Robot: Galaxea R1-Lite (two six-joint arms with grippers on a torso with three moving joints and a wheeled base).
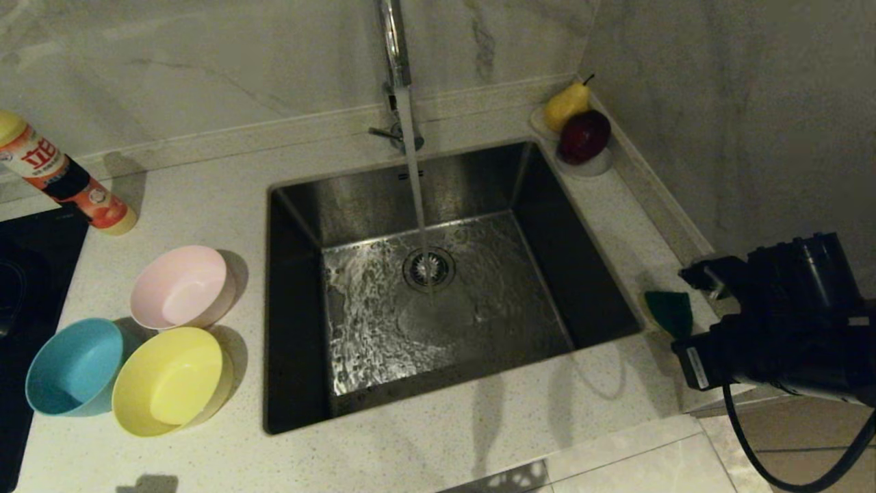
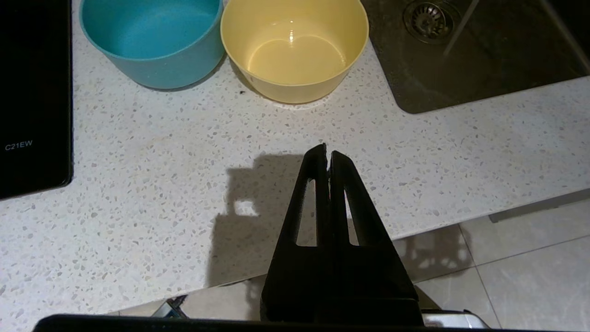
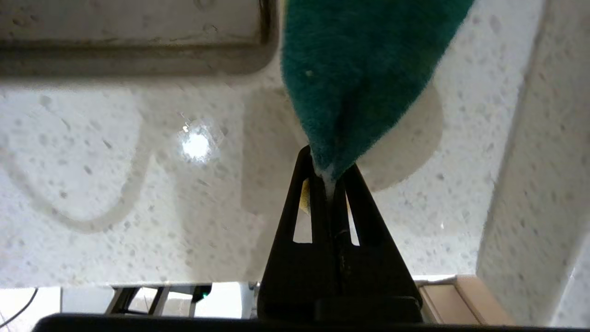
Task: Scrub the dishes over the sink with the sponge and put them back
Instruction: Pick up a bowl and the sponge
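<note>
While water runs from the chrome tap (image 1: 395,51) into the sink (image 1: 438,287), three bowls stand on the speckled counter (image 1: 205,452) to the sink's left: one pink bowl (image 1: 179,287), one blue bowl (image 1: 74,366) and one yellow bowl (image 1: 168,381). All three sit upright and hold nothing, the yellow touching the blue and just beside the pink. One round drain strainer (image 1: 429,268) lies at the middle of the basin, under a thin sheet of rippling water. One sponge (image 3: 364,74) is at the sink's right edge, its green scouring side showing, pinched at one end between the closed fingers of the right claw (image 3: 328,177) low over the counter. The left claw (image 2: 327,154) hangs with its fingers pressed together and nothing between them, above the counter's front edge near the yellow and blue bowls. One white saucer (image 1: 587,166) in the far right corner carries two fruits, a yellow pear (image 1: 565,105) and a dark red apple (image 1: 584,136). One detergent bottle (image 1: 65,179) stands at the far left, beside a black cooktop (image 1: 34,274).
</note>
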